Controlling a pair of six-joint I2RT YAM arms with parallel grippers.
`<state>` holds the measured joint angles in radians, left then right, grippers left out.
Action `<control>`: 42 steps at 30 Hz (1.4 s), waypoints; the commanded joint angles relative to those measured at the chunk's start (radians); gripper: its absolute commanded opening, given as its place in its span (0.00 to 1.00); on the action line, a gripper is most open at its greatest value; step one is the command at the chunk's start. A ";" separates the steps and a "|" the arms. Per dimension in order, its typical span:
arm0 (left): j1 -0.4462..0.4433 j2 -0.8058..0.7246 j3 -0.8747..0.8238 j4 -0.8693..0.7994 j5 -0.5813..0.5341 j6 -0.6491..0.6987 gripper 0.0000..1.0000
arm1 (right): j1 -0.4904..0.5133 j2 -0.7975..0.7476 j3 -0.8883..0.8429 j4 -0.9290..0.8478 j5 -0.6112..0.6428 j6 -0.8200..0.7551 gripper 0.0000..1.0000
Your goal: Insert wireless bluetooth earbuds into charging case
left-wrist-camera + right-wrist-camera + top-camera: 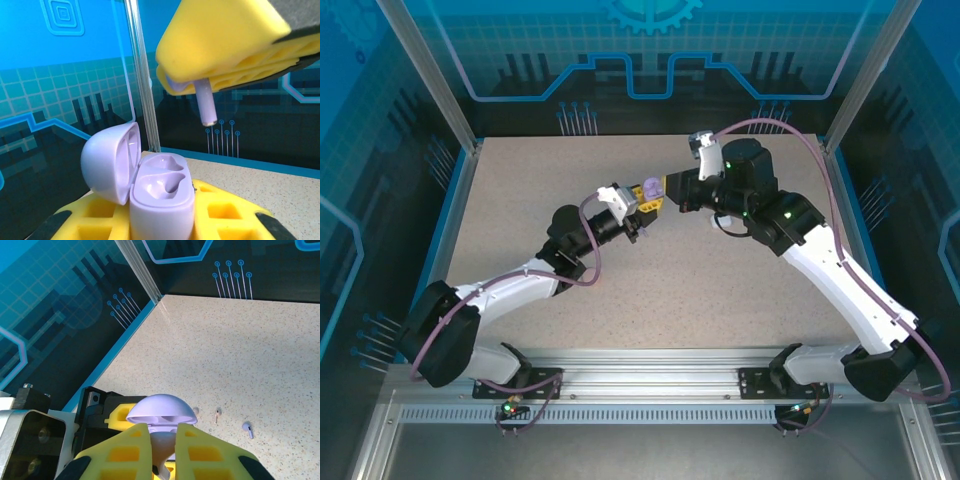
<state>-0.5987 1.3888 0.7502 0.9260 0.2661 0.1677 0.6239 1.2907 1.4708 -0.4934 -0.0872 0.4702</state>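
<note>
R claw: lilac earbud, stem down.

The open case is light purple. The earbud stem is pale purple too. The fingers are yellow. The table is sandy with tiny specks

Bright, even overhead light washes my speckled beige tabletop; shadows under my arms are soft. My near yellow foam fingers blur slightly; the glossy lilac plastic case shows small glints.
</note>
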 commanded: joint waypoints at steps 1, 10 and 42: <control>-0.008 0.009 0.031 0.043 -0.010 0.022 0.00 | 0.016 0.010 -0.011 0.045 -0.005 0.012 0.12; -0.009 0.010 0.030 0.042 -0.008 0.022 0.00 | 0.017 0.024 -0.025 0.062 -0.021 0.029 0.11; -0.019 -0.012 0.029 0.039 -0.020 0.042 0.00 | 0.035 0.024 -0.092 0.051 0.001 -0.038 0.08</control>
<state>-0.6071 1.3907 0.7506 0.9001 0.2554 0.1860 0.6407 1.3170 1.4048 -0.4206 -0.0608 0.4763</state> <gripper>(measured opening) 0.233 0.085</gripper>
